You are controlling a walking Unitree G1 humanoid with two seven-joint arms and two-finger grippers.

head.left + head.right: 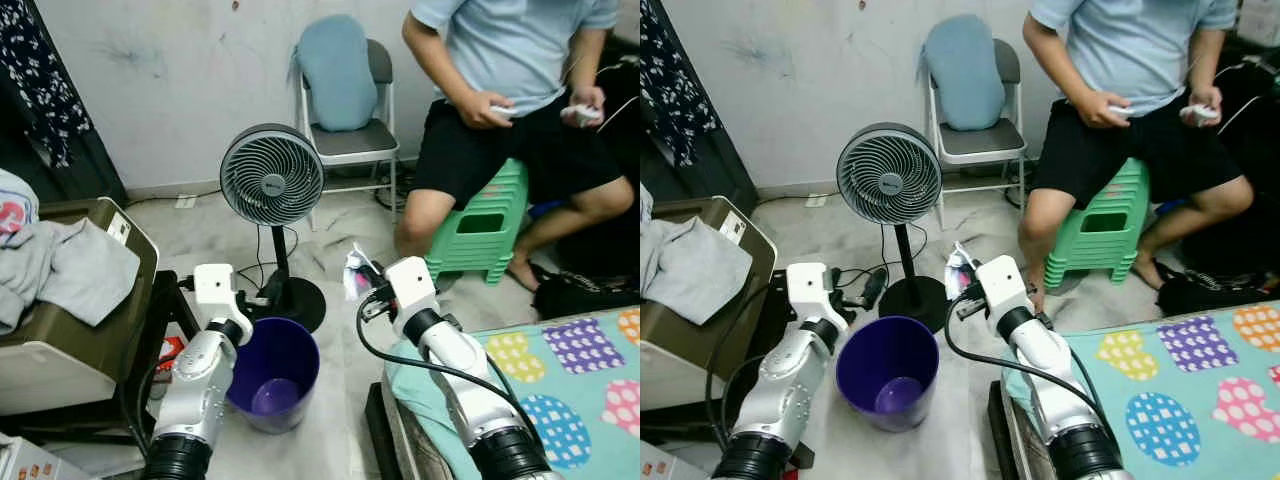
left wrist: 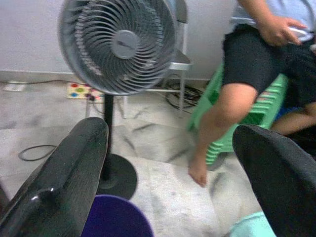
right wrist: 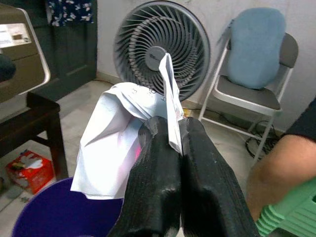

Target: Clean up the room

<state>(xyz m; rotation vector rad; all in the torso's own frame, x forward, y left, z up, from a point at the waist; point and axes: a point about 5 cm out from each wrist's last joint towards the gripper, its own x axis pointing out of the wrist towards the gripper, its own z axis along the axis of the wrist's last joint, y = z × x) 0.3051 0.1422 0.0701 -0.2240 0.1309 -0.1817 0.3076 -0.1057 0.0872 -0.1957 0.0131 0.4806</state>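
Right gripper (image 3: 168, 133) raised forward, fingers clamped together on white wrapper (image 3: 123, 143). Left gripper (image 2: 170, 168) raised alongside, fingers spread wide.

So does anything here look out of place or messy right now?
Yes. Grey clothes are heaped untidily over the brown box on the left. A red packet lies on the floor beside the purple bin. The right claw is shut on a crumpled white wrapper, held to the right of that bin.

You've got crinkly white paper (image 3: 123, 143), glossy purple plastic bin (image 1: 272, 372), matt black fingers (image 2: 64, 182), marbled stone floor (image 1: 340, 235).
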